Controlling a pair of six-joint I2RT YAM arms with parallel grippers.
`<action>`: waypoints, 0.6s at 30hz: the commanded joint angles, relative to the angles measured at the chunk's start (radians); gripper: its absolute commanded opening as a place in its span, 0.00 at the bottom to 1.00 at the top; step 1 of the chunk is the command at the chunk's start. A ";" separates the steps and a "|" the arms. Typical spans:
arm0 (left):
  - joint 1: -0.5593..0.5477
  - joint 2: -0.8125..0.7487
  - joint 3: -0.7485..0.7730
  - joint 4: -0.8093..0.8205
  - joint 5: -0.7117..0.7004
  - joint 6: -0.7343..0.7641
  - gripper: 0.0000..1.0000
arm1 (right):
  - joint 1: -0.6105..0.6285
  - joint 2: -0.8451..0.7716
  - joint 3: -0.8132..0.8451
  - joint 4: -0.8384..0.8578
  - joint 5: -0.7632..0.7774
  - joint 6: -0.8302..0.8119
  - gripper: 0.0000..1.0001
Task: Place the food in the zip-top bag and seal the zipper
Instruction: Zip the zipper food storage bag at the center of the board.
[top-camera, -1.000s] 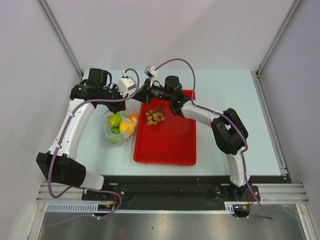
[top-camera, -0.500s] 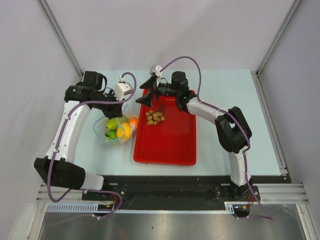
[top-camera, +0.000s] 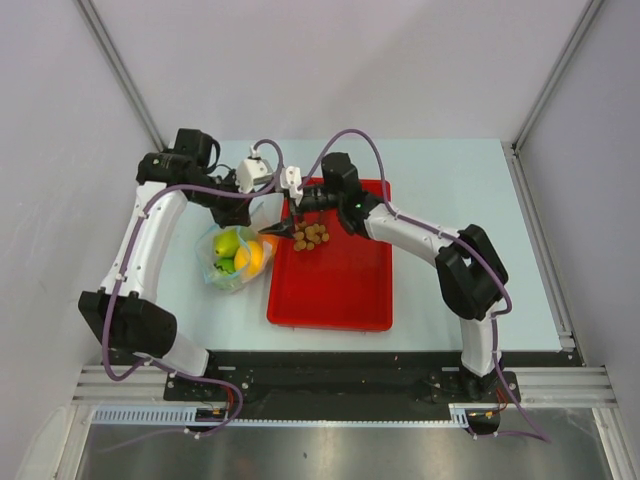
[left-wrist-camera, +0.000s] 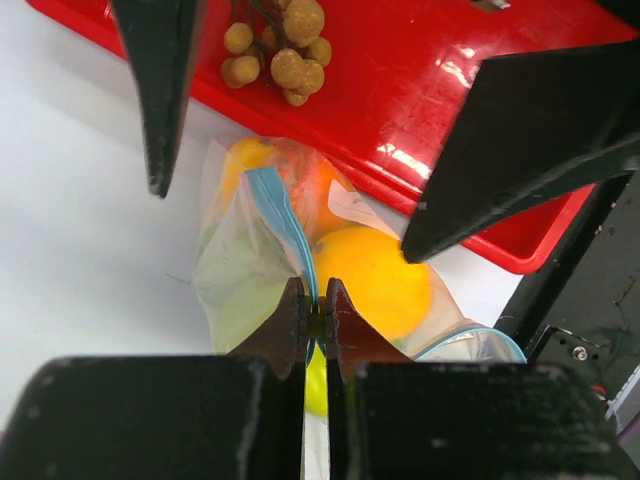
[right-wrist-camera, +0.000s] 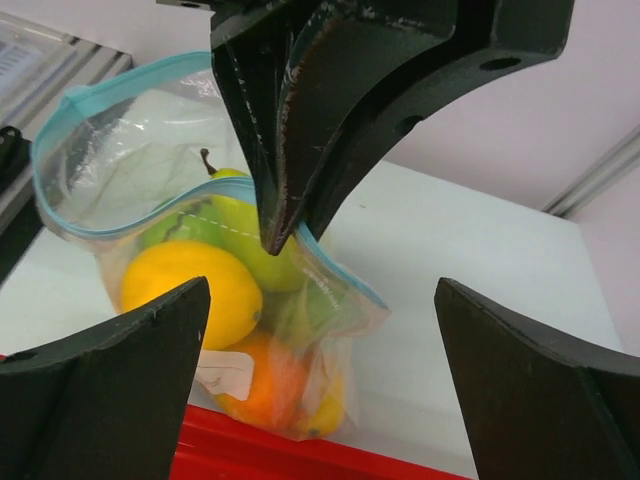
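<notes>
right jaws had sprung wide open since a second before, just beside the zip-top bag (top-camera: 230, 265). left jaws stayed pinched shut on the zipper (left-wrist-camera: 278, 215); below them the bag held a lemon (right-wrist-camera: 185, 290), green fruit (right-wrist-camera: 240, 238) and mango (right-wrist-camera: 265, 385). nuts (top-camera: 311, 236) lay in the red tray (top-camera: 340, 290) beside the right jaws.

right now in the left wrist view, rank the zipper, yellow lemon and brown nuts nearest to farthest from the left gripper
1. zipper, pinched in the left gripper
2. yellow lemon, in the bag, just beyond on the right
3. brown nuts, far side, on the red tray
</notes>
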 joint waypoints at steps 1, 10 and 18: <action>-0.014 -0.005 0.059 -0.029 0.072 0.060 0.00 | 0.011 0.004 0.071 -0.081 -0.008 -0.164 0.89; -0.015 0.003 0.045 -0.026 0.072 0.039 0.00 | 0.051 -0.019 0.004 -0.024 0.107 -0.217 0.48; -0.023 0.014 0.037 -0.017 0.079 0.027 0.00 | 0.076 -0.014 -0.008 -0.003 0.104 -0.266 0.56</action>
